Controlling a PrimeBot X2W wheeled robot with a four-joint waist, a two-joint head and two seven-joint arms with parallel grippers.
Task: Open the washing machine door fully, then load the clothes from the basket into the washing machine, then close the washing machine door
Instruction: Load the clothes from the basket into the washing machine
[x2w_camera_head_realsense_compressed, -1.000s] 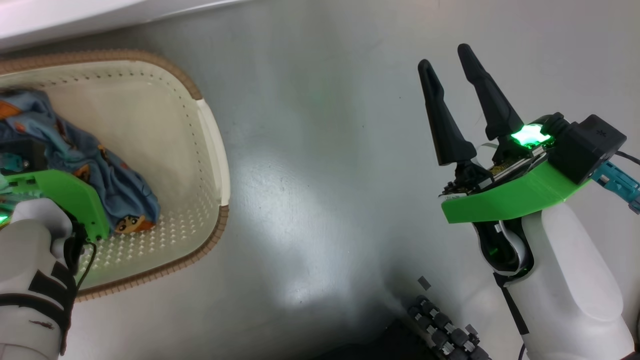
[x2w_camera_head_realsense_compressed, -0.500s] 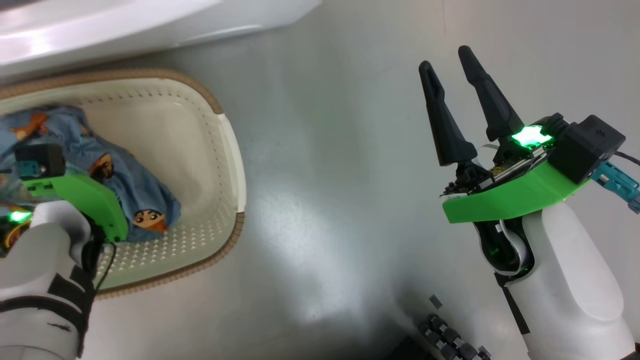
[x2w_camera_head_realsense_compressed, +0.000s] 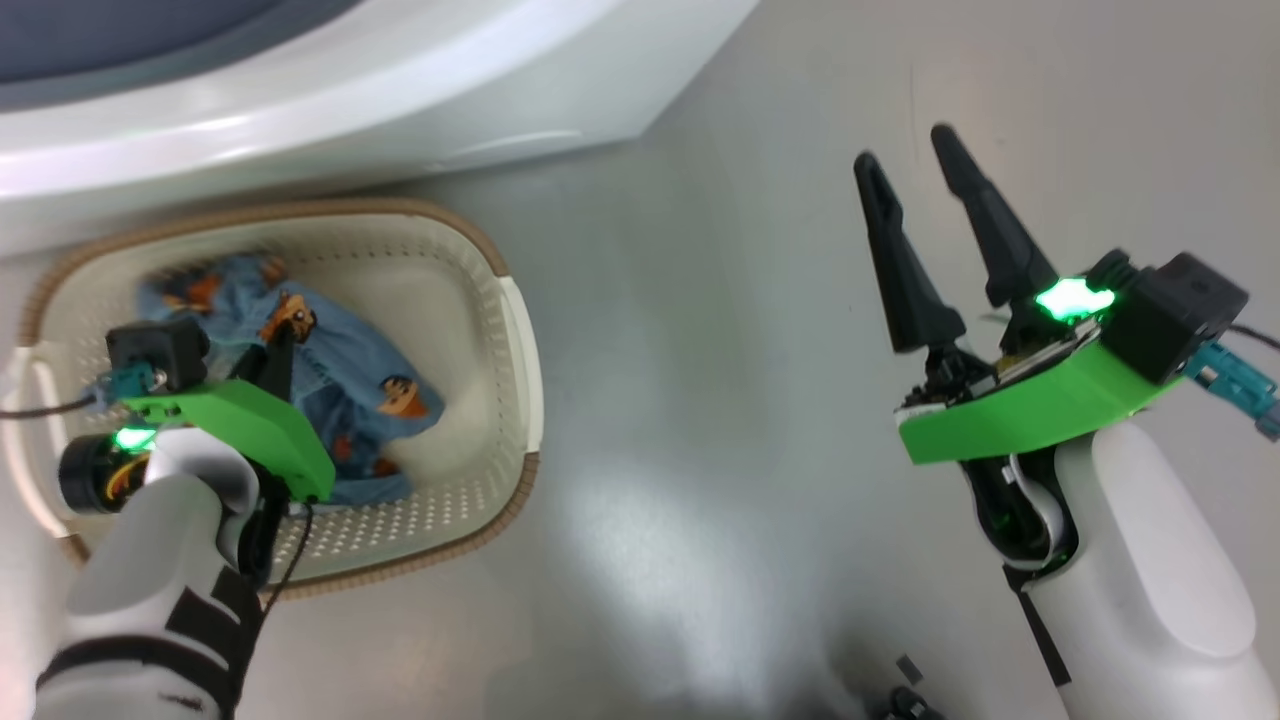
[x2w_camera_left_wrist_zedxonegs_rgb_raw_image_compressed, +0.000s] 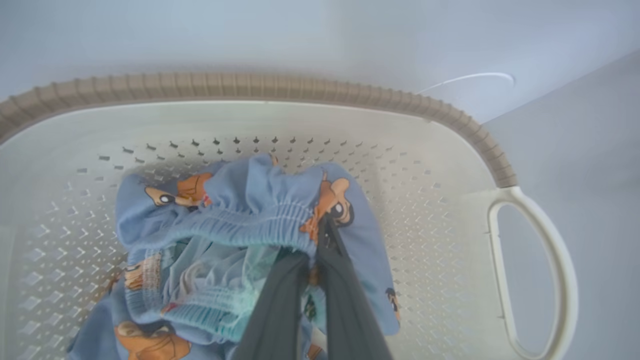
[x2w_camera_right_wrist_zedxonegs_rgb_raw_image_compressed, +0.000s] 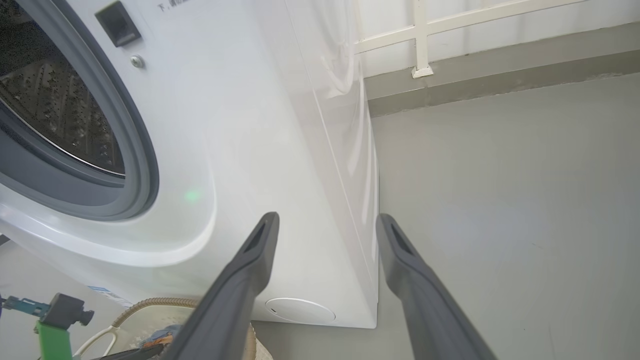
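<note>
**Q:** Left gripper, what does it have?
**A:** Its two dark fingers are pressed together on the clothes, pinching the gathered elastic edge of the blue printed cloth inside the basket.
**Q:** Where does the basket sit?
**A:** On the grey floor, its brown rim just beside the curved white front of the washing machine. Bare perforated bottom lies between the cloth and the white handle.
**Q:** And the right gripper?
**A:** Spread wide, holding nothing, it hovers over open floor well apart from the basket. Its wrist view has the grey gasket ringing the open mouth, with the steel drum behind. Bare floor runs past the machine's corner to the wall.
</note>
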